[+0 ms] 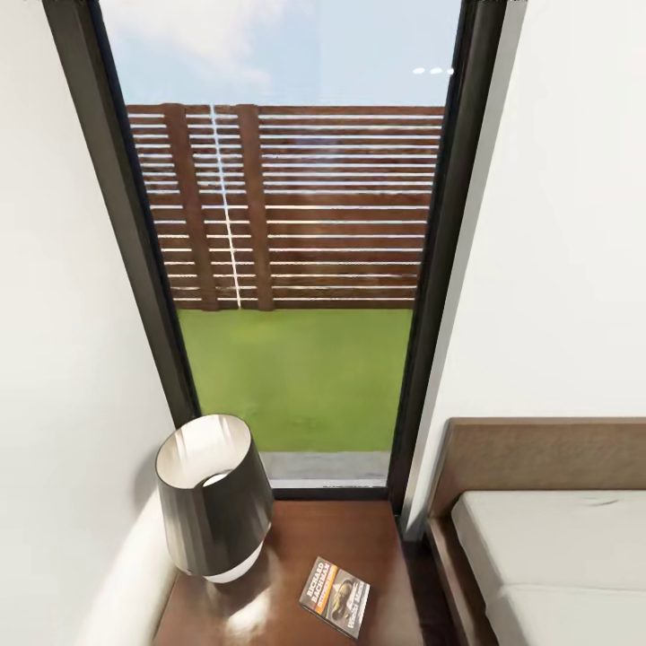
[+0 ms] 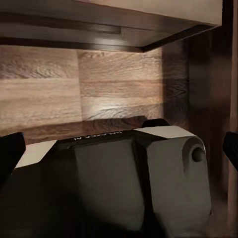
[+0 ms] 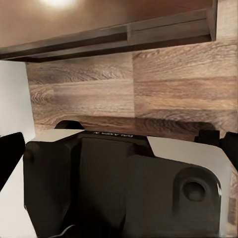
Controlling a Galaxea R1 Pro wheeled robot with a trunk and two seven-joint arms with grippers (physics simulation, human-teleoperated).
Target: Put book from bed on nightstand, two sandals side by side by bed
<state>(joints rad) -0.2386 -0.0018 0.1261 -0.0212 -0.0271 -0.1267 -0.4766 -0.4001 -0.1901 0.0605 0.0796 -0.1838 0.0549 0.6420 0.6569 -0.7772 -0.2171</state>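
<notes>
Lying flat on the nightstand (image 1: 359,538), the book (image 1: 336,595) faces the head camera; tool states can't be told.

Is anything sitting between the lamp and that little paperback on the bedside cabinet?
No. In the head view, only bare glossy wood of the nightstand separates the lamp from the book.

Bedroom, bed (image 1: 547,547), lamp (image 1: 213,502) on nightstand (image 1: 296,547)

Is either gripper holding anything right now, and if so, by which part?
Nothing is held. The book lies flat on the nightstand beside the lamp; both wrist views show dark fingertips spread wide with nothing between them.
</notes>
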